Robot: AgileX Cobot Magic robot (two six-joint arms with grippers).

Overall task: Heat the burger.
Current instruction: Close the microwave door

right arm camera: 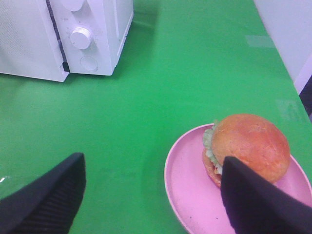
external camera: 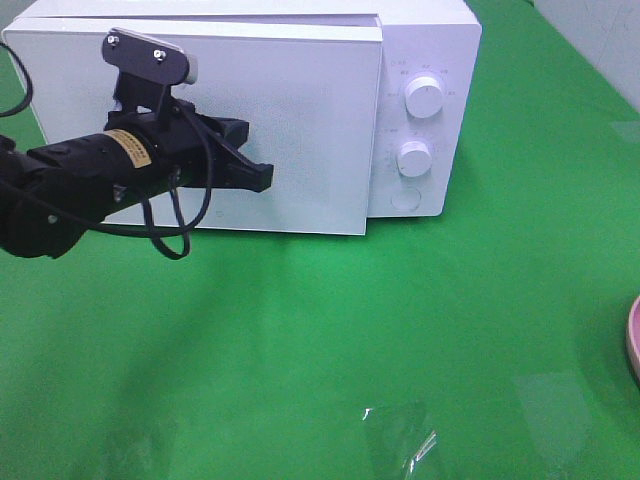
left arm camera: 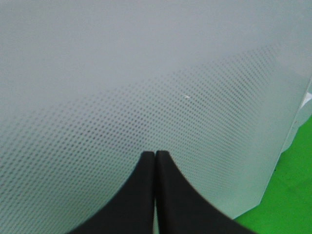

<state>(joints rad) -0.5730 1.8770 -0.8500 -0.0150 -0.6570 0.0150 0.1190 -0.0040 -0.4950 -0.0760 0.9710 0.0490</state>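
Note:
The burger, with a golden-brown bun and green lettuce, lies on a pink plate on the green table. My right gripper hovers open just short of the plate, one finger in front of the burger, nothing between the jaws. In the exterior view only the plate's edge shows at the far right; the burger and right gripper are out of that view. My left gripper is shut and empty, its tips close against the white microwave's door.
The white microwave stands at the back of the table, with two knobs and a round button on its right panel. Its door stands slightly off the body at the knob side. Green cloth covers the table.

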